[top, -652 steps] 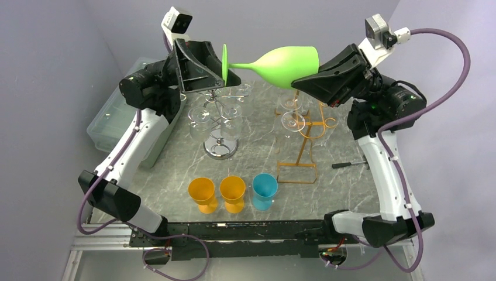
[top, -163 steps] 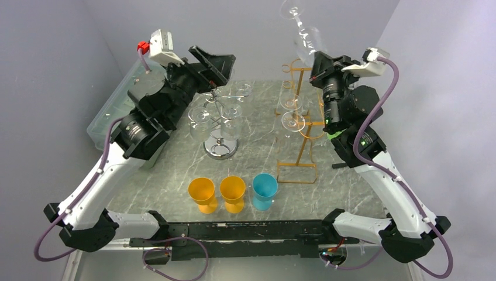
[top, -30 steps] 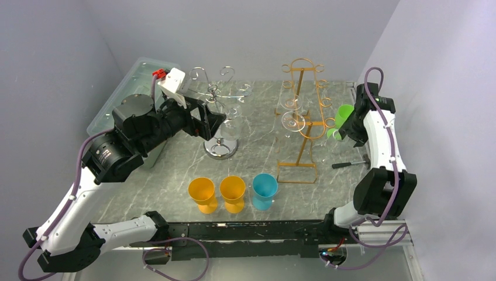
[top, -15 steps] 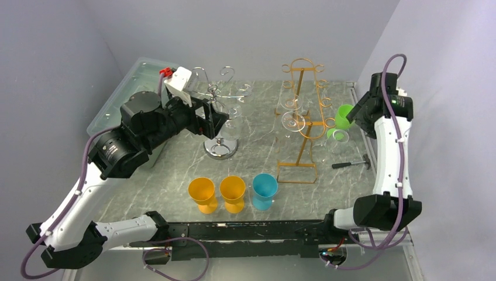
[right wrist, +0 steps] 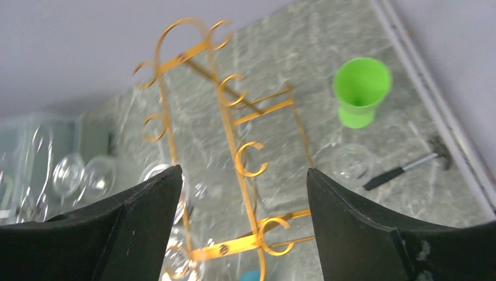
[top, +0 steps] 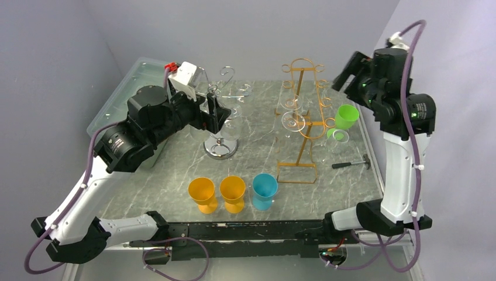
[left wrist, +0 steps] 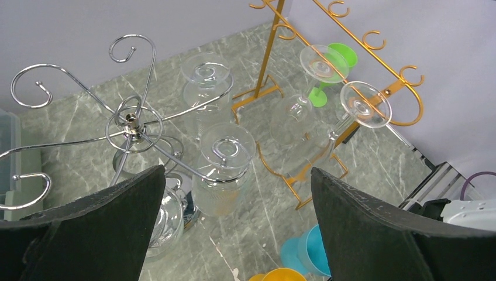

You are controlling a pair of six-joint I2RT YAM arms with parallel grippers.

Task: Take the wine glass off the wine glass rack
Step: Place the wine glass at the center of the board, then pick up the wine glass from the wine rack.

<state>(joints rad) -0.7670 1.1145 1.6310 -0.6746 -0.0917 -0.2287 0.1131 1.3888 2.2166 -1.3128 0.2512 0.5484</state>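
Plainly, the left tool (left wrist: 237, 172) and the right tool (right wrist: 243, 171) both gape wide apart, each holding nothing.

The left gripper (left wrist: 237, 175) is wide open over the chrome rack (left wrist: 130, 119) with hanging clear glasses (left wrist: 225, 170); right of it, two wine glasses (left wrist: 365, 105) hang on the gold rack (left wrist: 270, 47).

Right wrist view: clear wine glasses (right wrist: 96, 175) left of gold wire wine glass rack (right wrist: 234, 244) are blurred, count unclear; rack's base cut off at btm edge. Left wrist view: orange plastic cup (left wrist: 301, 257) below rack is cut by btm edge.
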